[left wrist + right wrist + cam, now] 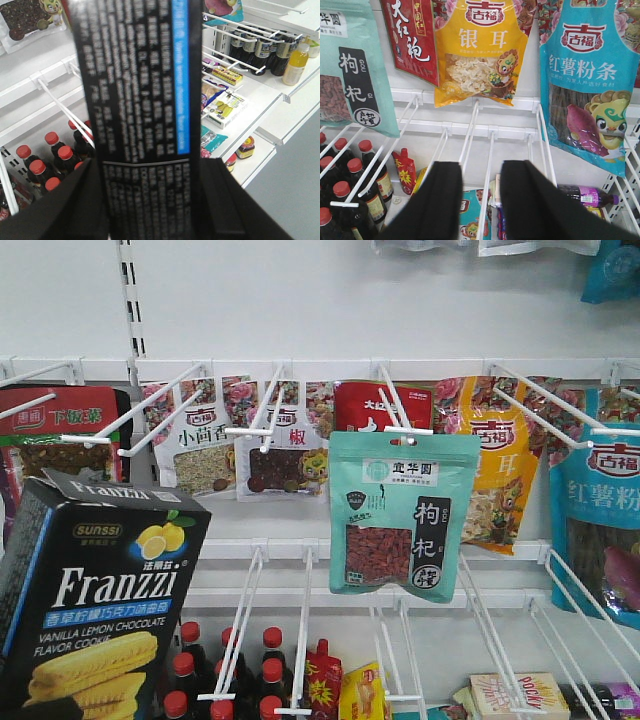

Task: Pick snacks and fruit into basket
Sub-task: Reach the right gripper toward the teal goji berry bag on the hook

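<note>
The black Franzzi cookie box (100,610) with its blue edge stands upright at the lower left of the front view, held up in front of the shelf. In the left wrist view my left gripper (150,165) is shut on this box (145,90), one finger on each side. The mint-green goji pouch (403,515) hangs on a white hook at mid shelf and shows at the left edge of the right wrist view (350,65). My right gripper (481,167) is open and empty, below the yellow pouch and right of the goji pouch. The basket and the fruit are out of view.
A red pouch (375,405), a yellow-orange pouch (480,50) and a blue pouch (590,80) hang beside the goji pouch. White wire hooks (470,132) stick out toward me at two levels. Red-capped dark bottles (230,670) stand on the shelf below, along with small packets.
</note>
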